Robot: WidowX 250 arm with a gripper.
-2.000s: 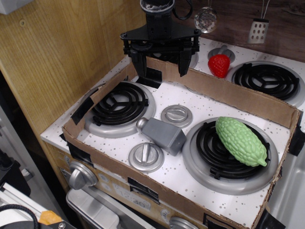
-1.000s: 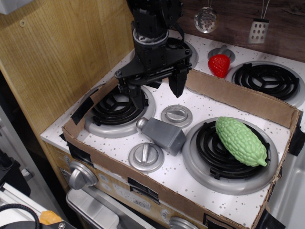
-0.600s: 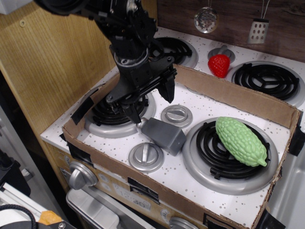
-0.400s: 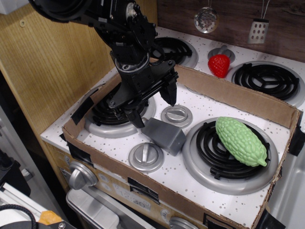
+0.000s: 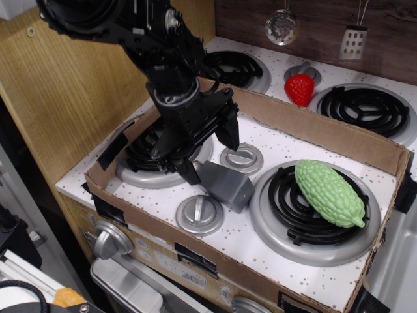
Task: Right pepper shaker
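The grey pepper shaker (image 5: 225,186) lies on its side on the white speckled stove top, between the front left burner and the front right burner. Its silver knob cap is hidden behind my near finger. My black gripper (image 5: 208,155) is open and low over the shaker's cap end. One fingertip (image 5: 189,175) is down at the cap, the other finger (image 5: 229,135) stands over the round stove knob (image 5: 241,158) behind the shaker. The jaws are spread wide and hold nothing.
A cardboard wall (image 5: 326,134) rings the front part of the stove. A green bumpy gourd (image 5: 328,192) lies on the front right burner. A second stove knob (image 5: 200,214) sits in front of the shaker. A red strawberry (image 5: 300,89) sits behind the cardboard.
My gripper came down from above the cardboard's back wall to the shaker's cap end, tilting as it went. The shaker has not moved.
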